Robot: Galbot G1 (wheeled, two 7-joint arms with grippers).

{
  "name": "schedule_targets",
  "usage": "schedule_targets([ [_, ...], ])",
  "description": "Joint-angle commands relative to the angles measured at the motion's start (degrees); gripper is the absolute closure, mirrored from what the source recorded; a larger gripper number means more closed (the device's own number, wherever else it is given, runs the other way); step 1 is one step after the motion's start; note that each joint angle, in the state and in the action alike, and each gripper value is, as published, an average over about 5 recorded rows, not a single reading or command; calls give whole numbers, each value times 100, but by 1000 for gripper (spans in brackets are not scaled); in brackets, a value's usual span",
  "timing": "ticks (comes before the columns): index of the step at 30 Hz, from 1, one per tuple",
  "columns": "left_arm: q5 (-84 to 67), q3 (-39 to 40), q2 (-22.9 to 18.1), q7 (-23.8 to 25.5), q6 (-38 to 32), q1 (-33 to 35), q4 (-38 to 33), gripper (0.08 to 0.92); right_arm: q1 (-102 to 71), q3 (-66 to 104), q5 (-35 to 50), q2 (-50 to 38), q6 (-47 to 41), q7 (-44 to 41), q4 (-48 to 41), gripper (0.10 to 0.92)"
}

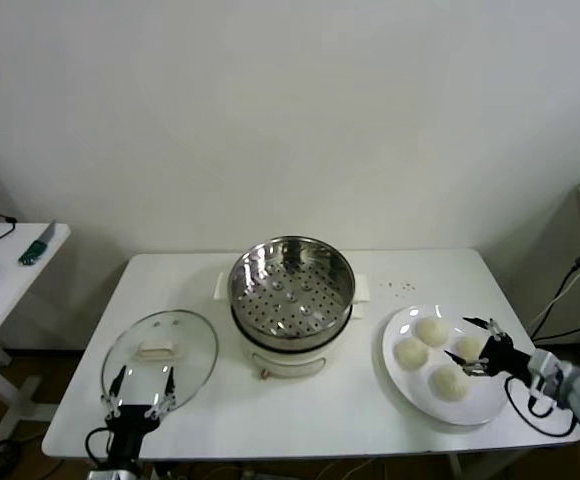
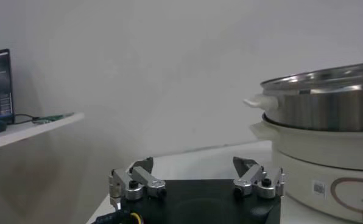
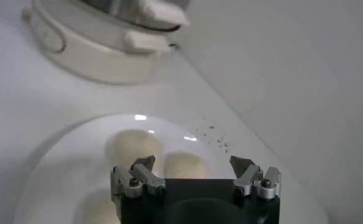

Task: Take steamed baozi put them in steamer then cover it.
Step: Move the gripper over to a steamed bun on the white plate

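Note:
Four cream-white baozi lie on a flat white plate (image 1: 410, 395) at the table's right: one at the back (image 1: 432, 329), one on the left (image 1: 411, 352), one on the right (image 1: 465, 346), one in front (image 1: 450, 383). My right gripper (image 1: 475, 347) is open, well above the plate, its fingers either side of the right baozi in the head view; in the right wrist view (image 3: 193, 164) the back baozi (image 3: 183, 166) shows between the jaws. The steel steamer (image 1: 291, 283) stands uncovered and empty mid-table on its white pot base (image 1: 285, 355). My left gripper (image 1: 140, 395) is open and empty at the near edge of the glass lid (image 1: 185, 370).
The lid with its cream handle (image 1: 157, 351) lies flat left of the steamer. The left wrist view shows the steamer (image 2: 327, 100) off to one side. Small specks (image 1: 402, 287) dot the table behind the plate. A side table (image 1: 10, 275) with small items stands far left.

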Motion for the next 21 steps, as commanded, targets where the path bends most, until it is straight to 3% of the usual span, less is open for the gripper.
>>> schedule_targets([
  [1,29,-2,7,-18,97,-26,15,177,3509,-3417,-758,-1032,-78,-1398,-1161,203],
  [11,-68,-34,52,-77,415,-213,-38,177,6097,-6763,-287,-91,9,-1573,-2469,203],
  [21,-70,-74,132,-91,511,-225,-4,177,6443,-7454,-166,868,0,-1585,-3436,203],
])
